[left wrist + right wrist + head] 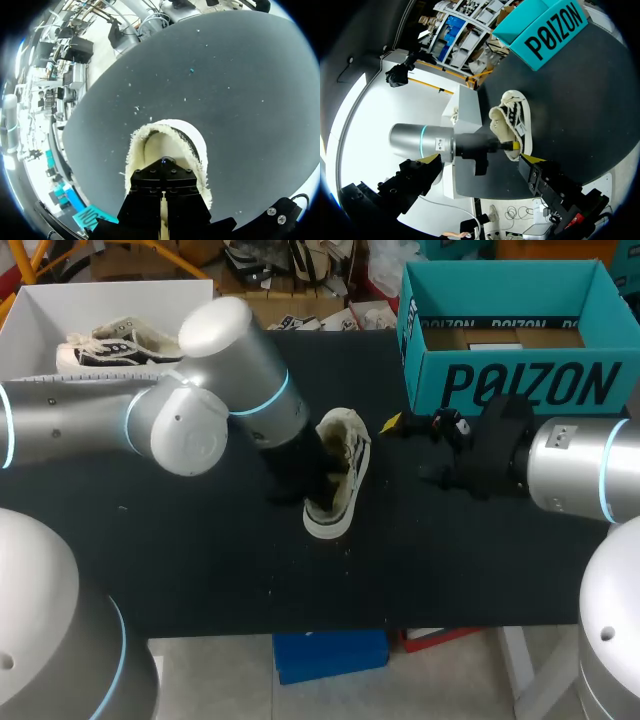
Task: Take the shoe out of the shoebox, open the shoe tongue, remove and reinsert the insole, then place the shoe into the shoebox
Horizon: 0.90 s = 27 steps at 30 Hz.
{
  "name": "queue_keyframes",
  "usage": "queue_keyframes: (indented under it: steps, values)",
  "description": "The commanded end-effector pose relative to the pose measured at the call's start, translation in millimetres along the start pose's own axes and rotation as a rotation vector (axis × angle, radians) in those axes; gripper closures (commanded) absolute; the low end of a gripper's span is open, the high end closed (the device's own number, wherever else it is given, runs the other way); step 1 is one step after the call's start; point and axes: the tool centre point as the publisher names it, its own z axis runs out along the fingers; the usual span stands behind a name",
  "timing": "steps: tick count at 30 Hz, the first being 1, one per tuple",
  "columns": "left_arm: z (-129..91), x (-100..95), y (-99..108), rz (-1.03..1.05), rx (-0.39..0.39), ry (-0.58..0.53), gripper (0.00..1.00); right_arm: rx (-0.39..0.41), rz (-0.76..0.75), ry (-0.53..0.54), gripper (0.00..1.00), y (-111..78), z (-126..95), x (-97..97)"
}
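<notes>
Table [200, 570]: black and matte; in our left wrist view we see pale specks scattered over it.
Shoe [338, 475]: on the table near its middle, outside the shoebox [520, 380].
Shoebox: teal, open-topped, at the far right.
Left gripper [163, 200]: down in the shoe's fleecy opening; we cannot tell its grip.
Right gripper [479, 159]: spread wide, holding nothing, beside the shoe.
White box [30, 310]: far left, a second shoe [115, 343] inside.

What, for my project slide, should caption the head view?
Left gripper at the shoe's opening on the black table; right gripper open near the teal shoebox.
</notes>
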Motion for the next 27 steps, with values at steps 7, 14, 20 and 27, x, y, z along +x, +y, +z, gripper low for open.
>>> queue_keyframes:
  steps: [7,14,20,27]
  values:
    - [-4,-4.4,3,-0.002,-0.004,-0.004,1.0,0.033,0.009,0.012,0.0,1.8,-3,-5.4]
    - [-55,-18.4,7,0.028,-0.037,-0.08,1.0,0.033,0.009,0.012,0.0,1.8,-3,-5.4]
    - [-89,-17.1,19,0.001,-0.093,-0.124,1.0,0.033,0.009,0.012,0.0,1.8,-3,-5.4]
    - [-115,-7.6,55,-0.084,-0.203,-0.175,1.0,0.033,0.009,0.012,0.0,1.8,-3,-5.4]
